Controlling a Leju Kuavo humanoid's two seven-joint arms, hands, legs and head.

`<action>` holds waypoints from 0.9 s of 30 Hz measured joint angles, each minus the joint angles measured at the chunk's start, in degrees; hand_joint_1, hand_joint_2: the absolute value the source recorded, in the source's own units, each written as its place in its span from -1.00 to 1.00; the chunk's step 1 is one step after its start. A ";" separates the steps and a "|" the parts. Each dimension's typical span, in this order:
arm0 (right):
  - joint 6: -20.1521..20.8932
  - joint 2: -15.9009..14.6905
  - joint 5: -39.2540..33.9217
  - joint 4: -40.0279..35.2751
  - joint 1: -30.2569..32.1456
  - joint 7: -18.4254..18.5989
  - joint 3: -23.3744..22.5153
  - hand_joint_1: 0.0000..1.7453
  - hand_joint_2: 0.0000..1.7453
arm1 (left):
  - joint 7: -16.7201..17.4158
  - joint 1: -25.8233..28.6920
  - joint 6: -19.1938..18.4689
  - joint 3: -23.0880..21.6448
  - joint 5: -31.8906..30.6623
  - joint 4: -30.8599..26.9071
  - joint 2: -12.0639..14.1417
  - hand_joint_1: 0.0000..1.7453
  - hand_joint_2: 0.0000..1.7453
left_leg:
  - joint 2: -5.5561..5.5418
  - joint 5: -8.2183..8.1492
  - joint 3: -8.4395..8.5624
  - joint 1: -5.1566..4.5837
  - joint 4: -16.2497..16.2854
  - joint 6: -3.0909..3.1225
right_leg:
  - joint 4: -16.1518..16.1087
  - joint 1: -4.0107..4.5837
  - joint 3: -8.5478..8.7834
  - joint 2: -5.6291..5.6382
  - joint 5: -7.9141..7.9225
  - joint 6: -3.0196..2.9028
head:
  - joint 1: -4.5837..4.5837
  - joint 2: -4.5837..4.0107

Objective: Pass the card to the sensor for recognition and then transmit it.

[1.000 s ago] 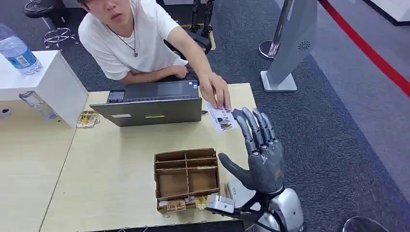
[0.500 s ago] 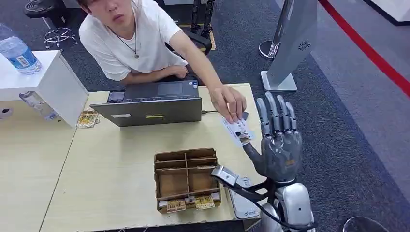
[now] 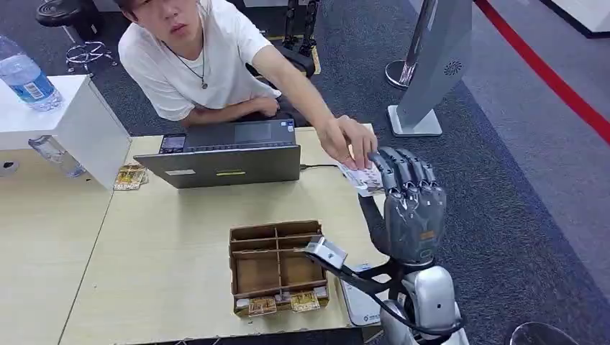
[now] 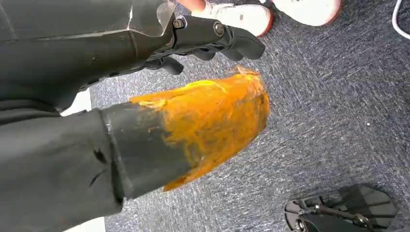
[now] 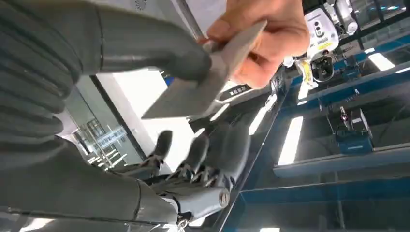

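Observation:
A person's hand (image 3: 345, 140) holds a white printed card (image 3: 365, 180) out over the table's far right corner. My right hand (image 3: 410, 208) is raised upright beside it, fingers curled over the card's edge. In the right wrist view my thumb (image 5: 159, 58) touches one face of the card (image 5: 203, 82), the person's hand (image 5: 263, 43) still pinches it, and a gap shows between the card and my fingers (image 5: 198, 150). The white sensor (image 3: 360, 305) lies at the table's front right edge, below my forearm. My left hand (image 4: 212, 38) hangs over the carpet, holding nothing.
A cardboard organiser (image 3: 277, 266) with small cards along its front stands near the table's front edge. A laptop (image 3: 226, 154) sits at the back in front of the seated person. Loose cards (image 3: 129, 176) and a water bottle (image 3: 25, 75) are at the left; a grey floor stand (image 3: 431, 65) at the right.
The person has carried the card right to my right hand. My hand has risen and its fingers have curled from straight to bent over the card.

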 joint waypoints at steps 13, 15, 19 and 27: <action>0.00 -2.79 0.00 -1.16 -0.45 4.30 3.80 1.00 1.00 | 0.00 0.00 0.04 0.00 -0.04 0.00 -0.07 -1.00 -1.00 | 0.00 0.00 0.01 0.00 0.00 0.00 | 0.00 0.00 -0.01 0.00 0.00 0.00 | -0.02 0.00; 0.00 -3.08 -0.02 -1.62 -0.13 4.83 4.20 1.00 1.00 | 0.00 0.00 0.07 0.00 -0.04 0.00 -0.07 -1.00 -1.00 | 0.00 0.00 0.00 0.00 0.00 0.00 | 0.00 0.00 -0.01 0.00 0.00 0.00 | -0.02 0.00; 0.00 -3.41 -2.94 -2.34 1.09 2.46 4.65 1.00 1.00 | 0.00 0.00 0.15 0.02 0.02 0.00 -0.07 -1.00 -1.00 | 0.00 0.00 0.01 0.00 0.00 0.00 | 0.00 0.00 -0.01 0.00 0.00 0.00 | 0.00 0.00; 0.00 2.07 -16.78 -1.55 7.04 -19.36 -2.33 1.00 1.00 | 0.02 0.03 0.55 0.02 0.26 0.00 -0.07 -1.00 -1.00 | 0.00 0.00 0.00 0.01 -0.01 0.00 | 0.00 0.01 -0.02 -0.01 -0.01 -0.01 | 0.00 0.00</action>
